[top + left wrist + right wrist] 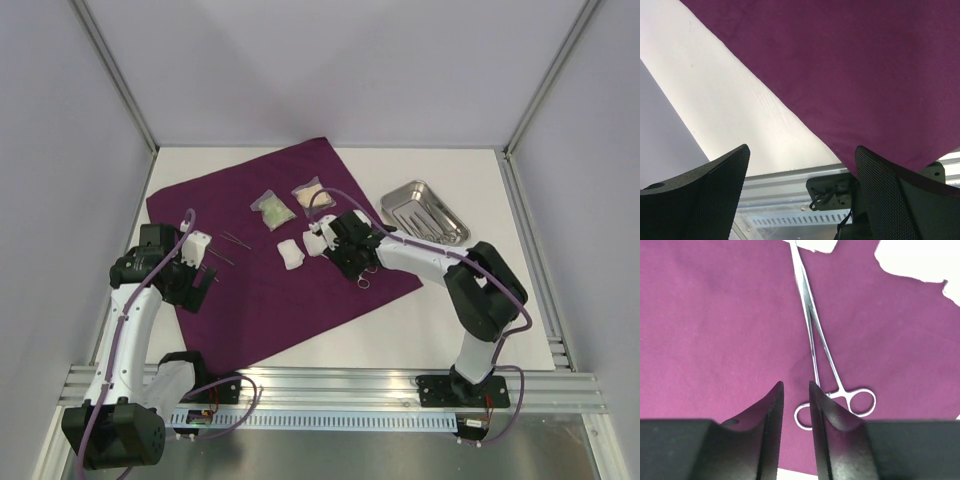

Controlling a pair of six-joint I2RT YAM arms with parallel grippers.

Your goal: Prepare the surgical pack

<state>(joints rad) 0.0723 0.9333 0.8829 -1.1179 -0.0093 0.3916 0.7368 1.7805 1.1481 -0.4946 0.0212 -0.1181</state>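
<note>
The deep-purple cloth (270, 300) lies spread on the white table. On it rest two clear packets (270, 208) (307, 192), white gauze pads (291, 254) and thin dark instruments (237, 240). Steel forceps (812, 325) lie flat on the cloth (715, 315), tips toward the gauze (915, 260). My right gripper (796, 385) hovers by their ring handles (366, 277), jaws a little apart with nothing between them. Over the cloth's near-left edge (865, 60), my left gripper (802, 150) stands wide open and empty. The steel tray (425, 212) sits off the cloth at the back right.
Bare white table (740, 110) shows left of the cloth, with the aluminium rail (330, 385) and arm bases along the near edge. Grey walls and frame posts enclose the table on three sides.
</note>
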